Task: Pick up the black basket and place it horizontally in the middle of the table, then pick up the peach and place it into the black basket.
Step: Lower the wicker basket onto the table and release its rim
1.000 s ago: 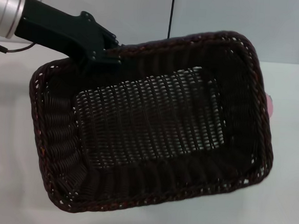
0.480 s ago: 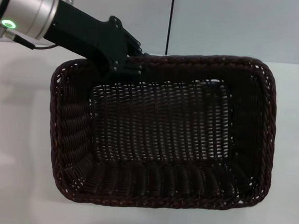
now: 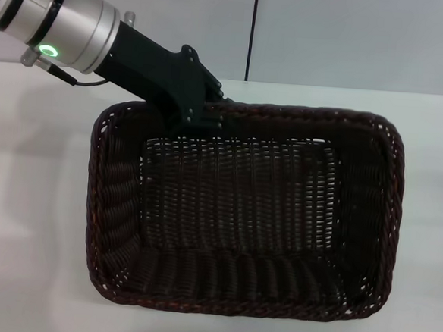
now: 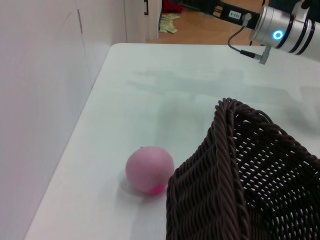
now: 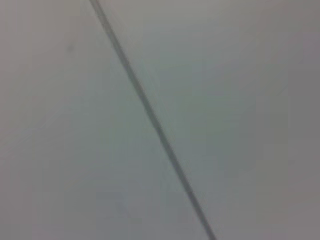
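The black basket [image 3: 241, 213] lies lengthwise across the white table [image 3: 29, 198] in the head view, its open side up and nothing inside it. My left gripper [image 3: 203, 118] is shut on the basket's far rim near its left corner. I cannot tell whether the basket rests on the table. The peach is hidden behind the basket in the head view. It shows in the left wrist view [image 4: 149, 169] as a pink ball on the table, right beside a corner of the basket [image 4: 240, 170]. My right gripper is out of view.
A grey wall with a dark vertical seam [image 3: 253, 31] runs behind the table. In the left wrist view a wall [image 4: 40, 100] borders the table close to the peach, and part of my right arm [image 4: 282, 32] shows farther off. The right wrist view shows only a grey surface.
My left gripper has turned the basket from tilted to level across the table and shifted it toward the middle. The pink edge of the peach at the basket's right is now hidden.
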